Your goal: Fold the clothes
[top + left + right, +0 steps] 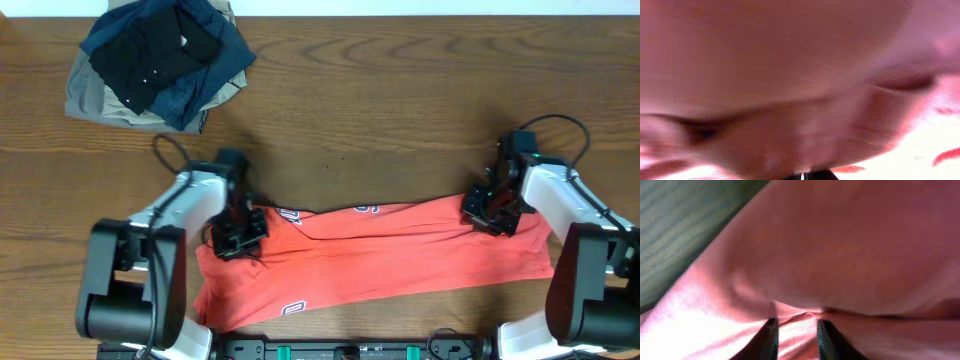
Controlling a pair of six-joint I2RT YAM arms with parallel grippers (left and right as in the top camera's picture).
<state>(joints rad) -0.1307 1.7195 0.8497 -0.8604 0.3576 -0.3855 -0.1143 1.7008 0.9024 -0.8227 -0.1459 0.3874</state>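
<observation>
Wood-grain worktop (400, 90), overhead cam: a coral-red T-shirt (400, 255) lies as a long crosswise band near the front edge, btwn the two arms, w/ white-outlined lettering (367, 209) showing along its far edge. L fingers (238, 238) sit on the band's far-left corner and R fingers (490, 212) on its far-right corner. A heap of dark garments (160, 60) rests well apart at the worktop's far-left corner. Judging by this layout, a lengthwise fold is in hand. The far-right corner is not yet taken up; once it is, the next move prob. calls for carrying that far edge toward the near hem, both arms level and in step, so the band doubles w/o skewing. L wrist cam: nothing but the T-shirt (790, 75), blurred pink and pressed close to the lens, w/ a dark sliver at the bottom edge. Whether the L fingers are closed on fabric cannot be told, here or from above. R wrist cam: the T-shirt (855, 245) fills most of the frame, w/ a strip of worktop (675, 225) at upper left. Two dark fingertips (769, 341) at the bottom stand narrow, a fold of the shirt loose btwn them. Hidden or unclear: sleeves, collar and neck label can't be picked out in any view, and the shirt's left end runs up against the L arm (150, 250), so its edge there is hard to trace.
</observation>
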